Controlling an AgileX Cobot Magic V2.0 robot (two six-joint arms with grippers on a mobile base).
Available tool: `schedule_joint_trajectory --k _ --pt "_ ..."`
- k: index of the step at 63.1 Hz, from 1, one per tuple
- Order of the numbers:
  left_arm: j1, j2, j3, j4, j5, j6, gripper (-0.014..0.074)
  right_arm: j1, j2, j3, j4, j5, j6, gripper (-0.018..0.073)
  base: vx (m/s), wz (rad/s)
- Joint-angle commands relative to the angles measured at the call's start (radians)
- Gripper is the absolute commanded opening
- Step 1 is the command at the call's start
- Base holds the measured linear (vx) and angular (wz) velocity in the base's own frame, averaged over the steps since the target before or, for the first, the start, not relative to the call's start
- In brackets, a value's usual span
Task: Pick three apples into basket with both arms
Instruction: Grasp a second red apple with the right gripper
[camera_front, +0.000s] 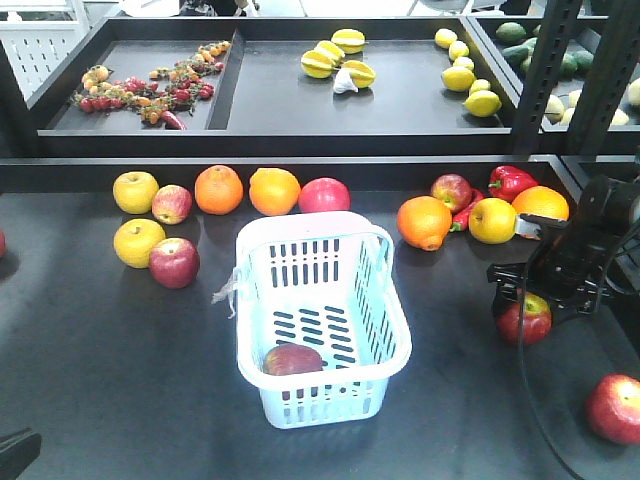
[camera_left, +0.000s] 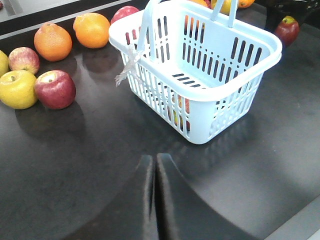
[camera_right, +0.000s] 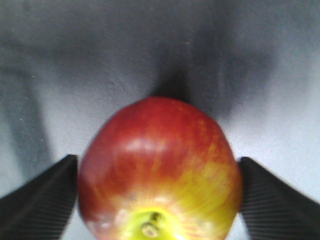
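One apple (camera_right: 160, 150) pinched by down-pointing right gripper (camera_right: 158, 165), left gripper (camera_left: 153, 195) pressed together

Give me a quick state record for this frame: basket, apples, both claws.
basket: upright on table, handle up
apple in basket: one, near end
right claw: closed on gripped apple, pads against both sides; lifted or not, unclear
left claw: shut, empty, short of the basket
loose apple: on table at near right; more apples among the fruit behind
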Motion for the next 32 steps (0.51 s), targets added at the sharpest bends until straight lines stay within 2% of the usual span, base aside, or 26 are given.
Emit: schedule_joint_trajectory --k 1,10,15,25,32 --pt "-0.004 0.007 -0.027 -0.017 -0.069 -0.008 -0.0008 -0.002 -0.072 -0.029 0.005 0.014 -0.001 0.0392 0.00 0.00" --pt "-0.004 0.007 -0.027 -0.017 -0.069 -0.008 -0.0008 -0.002 -0.119 -0.036 0.008 0.031 -0.016 0.0239 0.00 0.00" --pt "-0.004 0.007 -0.027 -0.017 -0.069 -0.008 -0.0008 -0.002 -0.162 -0.053 0.009 0.068 -0.023 0.0187 0.00 0.00" --pt "-0.004 0.007 -0.027 -0.017 -0.069 -0.008 -0.0008 -0.002 -0.269 -0.067 0.011 0.145 -0.036 0.0168 0.00 0.00" --pt "-0.004 0.007 -0.027 -0.017 -0.069 -0.008 -0.0008 -0.002 -0.351 -0.067 0.064 0.226 -0.072 0.0172 0.00 0.00"
